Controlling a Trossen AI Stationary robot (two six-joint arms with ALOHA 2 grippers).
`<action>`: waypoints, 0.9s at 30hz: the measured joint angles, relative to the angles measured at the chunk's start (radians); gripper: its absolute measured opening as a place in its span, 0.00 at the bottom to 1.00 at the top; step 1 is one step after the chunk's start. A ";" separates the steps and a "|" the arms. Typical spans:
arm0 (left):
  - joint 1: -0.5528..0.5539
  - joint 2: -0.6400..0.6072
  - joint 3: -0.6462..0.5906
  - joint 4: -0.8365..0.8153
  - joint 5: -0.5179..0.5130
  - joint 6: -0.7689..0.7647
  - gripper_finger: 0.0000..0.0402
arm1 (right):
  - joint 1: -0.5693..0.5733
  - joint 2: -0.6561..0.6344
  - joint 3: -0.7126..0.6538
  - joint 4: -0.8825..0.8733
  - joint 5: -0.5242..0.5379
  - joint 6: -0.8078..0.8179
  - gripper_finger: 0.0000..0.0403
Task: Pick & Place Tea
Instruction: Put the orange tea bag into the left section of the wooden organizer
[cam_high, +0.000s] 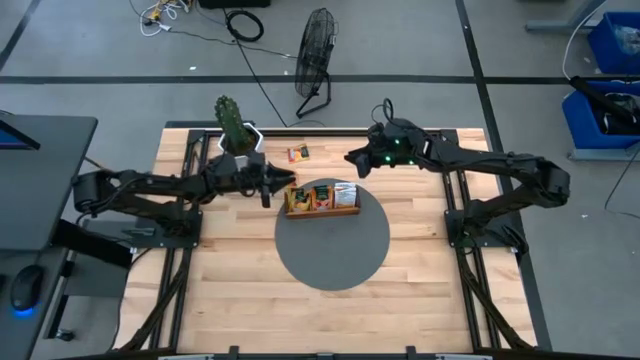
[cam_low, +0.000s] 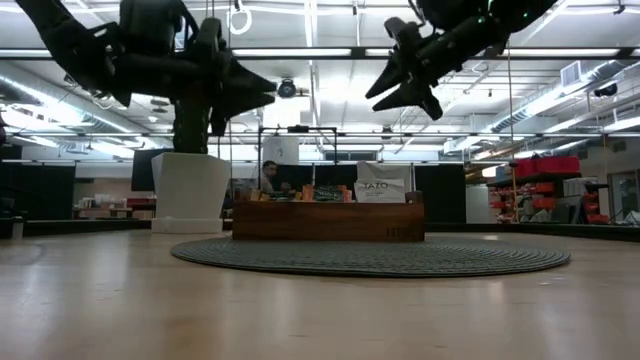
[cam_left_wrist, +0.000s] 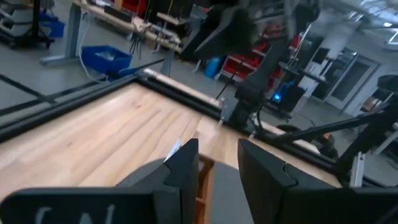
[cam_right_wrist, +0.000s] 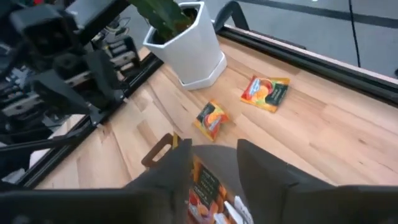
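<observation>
From the high view we see one loose tea sachet (cam_high: 298, 153) lying flat on the wooden table (cam_high: 240, 290), between the white plant pot (cam_high: 240, 140) and the right gripper (cam_high: 356, 160); more sachets stand in the wooden tray (cam_high: 322, 199) on the grey round mat (cam_high: 332, 250). The left gripper (cam_high: 283, 182) hangs just beside the tray's left end, so both arms are near the loose sachet, which lies toward the table's far edge from the left one and leftward from the right one.

In the low view both grippers hang well above the tray, the right gripper's fingers parted and empty; a busy workshop fills the background.

In the left wrist view we see its own fingers (cam_left_wrist: 186, 168) parted with nothing between them, over the tray's end.

In the right wrist view the orange sachets (cam_right_wrist: 211, 118) lie ahead of its parted, empty fingers (cam_right_wrist: 261, 165), the nearer one turned slantwise to them.
</observation>
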 joint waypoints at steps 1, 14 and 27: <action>0.000 -0.011 0.000 -0.005 0.000 -0.001 0.29 | -0.009 0.011 0.000 0.012 -0.011 0.001 0.31; 0.023 -0.027 0.000 -0.165 -0.010 -0.138 0.13 | -0.081 0.050 0.000 0.002 -0.047 0.001 0.02; 0.093 -0.027 0.000 -0.192 -0.066 -0.181 0.01 | -0.078 0.050 0.000 -0.023 -0.047 -0.001 0.02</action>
